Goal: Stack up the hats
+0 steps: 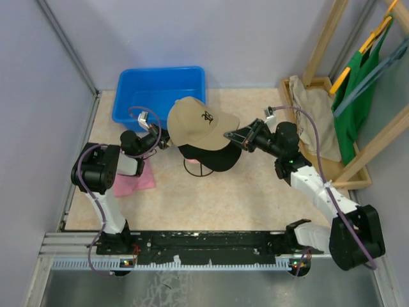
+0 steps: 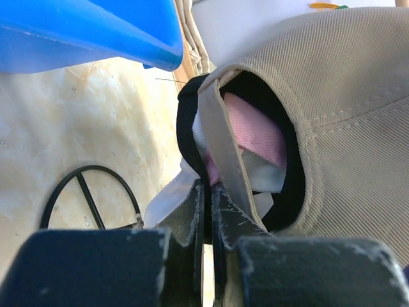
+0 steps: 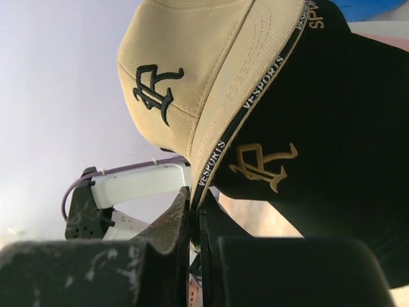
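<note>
1. Top external view: I hold the tan hat (image 1: 201,121) between both arms, over the black hat (image 1: 214,158), which sits on the wire stand (image 1: 195,167) in the middle of the tabletop (image 1: 255,198). My left gripper (image 1: 165,142) is at the tan hat's rear and my right gripper (image 1: 231,135) at its brim. The tan crown rides high and tilted, so I judge that the step in hand is seating it. To do that well, both arms should lower together and keep the hat level.

2. Left wrist view: my left gripper is clenched on the tan hat's rear strap (image 2: 223,147). Through the back opening I see the pink hat (image 2: 255,131) and the white hat (image 2: 263,174) nested within the black rim, so the tan rear seems to be partly around the stack. I should draw the strap straight down, not outward. An outward tug could drag the lower hats off the stand.

3. Right wrist view: my right gripper is pinched shut on the front edge of the tan brim, which lies just above the black brim and its gold logo. I should line up brim over brim and logo over logo before letting go. I would free the brim only once the crown sits fully down, since a sprung brim may lift the hat.
</note>
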`<move>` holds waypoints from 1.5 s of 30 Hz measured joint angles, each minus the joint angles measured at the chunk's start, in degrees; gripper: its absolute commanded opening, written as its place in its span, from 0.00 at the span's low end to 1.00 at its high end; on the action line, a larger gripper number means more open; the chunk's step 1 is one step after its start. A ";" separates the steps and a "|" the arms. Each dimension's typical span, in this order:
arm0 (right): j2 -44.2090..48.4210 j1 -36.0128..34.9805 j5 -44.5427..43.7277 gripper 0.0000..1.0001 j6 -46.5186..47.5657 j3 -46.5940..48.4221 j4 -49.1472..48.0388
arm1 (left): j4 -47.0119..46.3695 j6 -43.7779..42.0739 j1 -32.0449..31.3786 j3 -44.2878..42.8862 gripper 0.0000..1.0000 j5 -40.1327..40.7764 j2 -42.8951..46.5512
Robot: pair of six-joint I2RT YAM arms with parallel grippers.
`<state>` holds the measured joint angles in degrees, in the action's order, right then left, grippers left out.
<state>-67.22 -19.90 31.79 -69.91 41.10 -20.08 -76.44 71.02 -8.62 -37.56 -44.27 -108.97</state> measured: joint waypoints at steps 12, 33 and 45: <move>7.98 3.23 0.96 0.00 1.36 -8.66 1.99 | -2.23 0.98 0.00 0.74 0.00 -0.17 -0.98; 4.39 3.89 4.39 0.00 2.36 -12.02 -3.13 | -5.60 2.47 0.00 1.73 0.00 -0.74 -2.82; 1.09 2.08 3.82 0.00 5.22 -8.09 -0.74 | -5.22 2.47 0.04 1.11 0.00 -1.38 -2.91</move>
<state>-66.13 -17.82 35.62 -64.69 33.01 -20.82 -81.67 73.49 -8.58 -36.45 -45.65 -111.87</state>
